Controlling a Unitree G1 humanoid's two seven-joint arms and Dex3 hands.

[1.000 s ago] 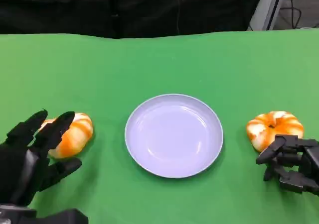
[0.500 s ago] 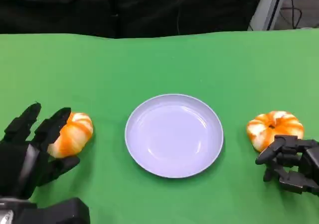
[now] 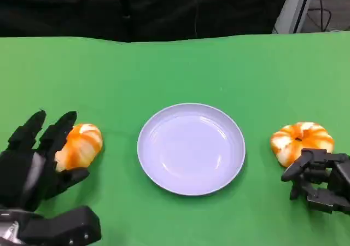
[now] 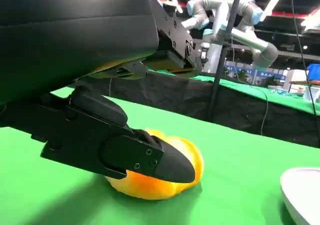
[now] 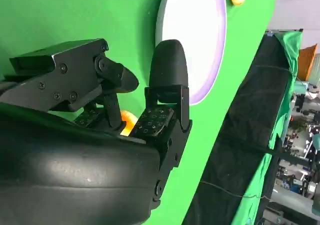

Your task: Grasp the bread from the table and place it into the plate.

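Two orange-and-white bread rolls lie on the green table. The left roll [image 3: 82, 145] sits beside the lavender plate [image 3: 190, 147], and my left hand [image 3: 33, 161] reaches around it with fingers spread over its near side and the thumb low in front. In the left wrist view the thumb [image 4: 125, 152] lies across the roll [image 4: 192, 157], with no firm grip visible. The right roll [image 3: 302, 140] lies right of the plate. My right hand [image 3: 320, 181] rests just in front of it with its fingers curled in, holding nothing.
The green cloth runs to a black curtain at the back. In the right wrist view the plate [image 5: 192, 30] lies beyond my curled right hand [image 5: 150, 110]. The left wrist view shows another robot arm [image 4: 235, 15] behind the table.
My left hand has moved slightly forward, and its thumb has come up closer under the left roll. The right hand and both rolls have stayed in place.
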